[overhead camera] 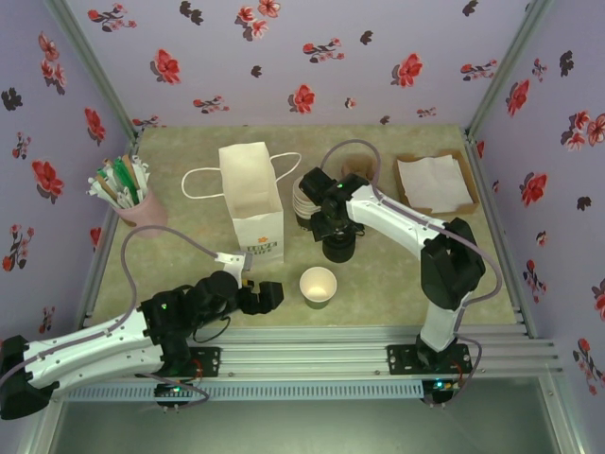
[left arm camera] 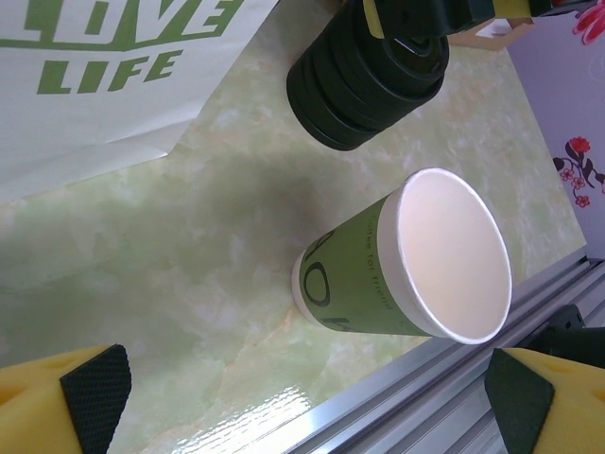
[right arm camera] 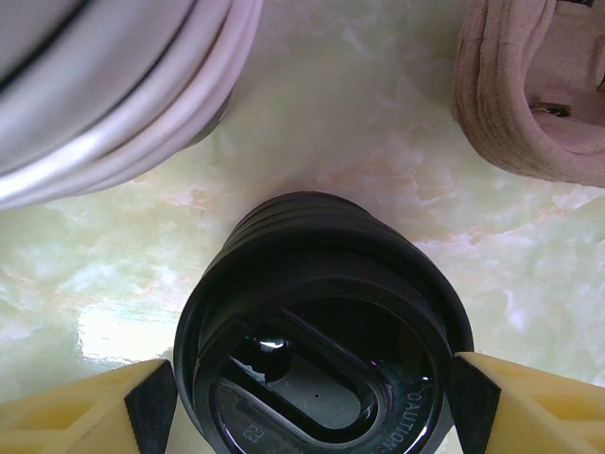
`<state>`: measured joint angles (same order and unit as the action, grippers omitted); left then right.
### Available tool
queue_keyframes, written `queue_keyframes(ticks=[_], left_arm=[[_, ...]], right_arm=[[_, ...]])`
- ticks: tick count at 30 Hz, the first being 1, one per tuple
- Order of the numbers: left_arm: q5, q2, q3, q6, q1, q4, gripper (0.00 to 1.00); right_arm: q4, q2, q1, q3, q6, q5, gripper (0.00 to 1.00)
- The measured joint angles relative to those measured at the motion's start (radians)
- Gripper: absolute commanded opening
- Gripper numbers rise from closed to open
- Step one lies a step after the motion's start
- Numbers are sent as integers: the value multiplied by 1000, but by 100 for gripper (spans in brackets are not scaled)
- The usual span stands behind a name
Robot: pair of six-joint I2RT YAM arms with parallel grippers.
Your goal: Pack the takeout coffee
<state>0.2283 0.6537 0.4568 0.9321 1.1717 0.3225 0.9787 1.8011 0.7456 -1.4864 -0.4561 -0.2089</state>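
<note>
The coffee cup stands upright and lidless on the table near the front edge; its wall is green and its inside cream. My left gripper is open just left of it, its pads wide apart and nothing between them. A stack of black lids sits behind the cup. My right gripper is down over that stack, with both pads open just above the top lid. The white paper bag stands upright to the left of the lids.
Nested cream-rimmed cups stand right behind the lid stack, their rims close to my right gripper. A brown tray with napkins is at the back right. A pink holder of straws is at the left. A metal rail runs along the front edge.
</note>
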Motion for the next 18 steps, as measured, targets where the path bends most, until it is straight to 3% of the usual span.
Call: queue_keyframes(ticks=[18], left_arm=[[1, -3, 0, 0, 0, 0, 99]], right_arm=[[32, 0, 0, -6, 0, -16, 82]])
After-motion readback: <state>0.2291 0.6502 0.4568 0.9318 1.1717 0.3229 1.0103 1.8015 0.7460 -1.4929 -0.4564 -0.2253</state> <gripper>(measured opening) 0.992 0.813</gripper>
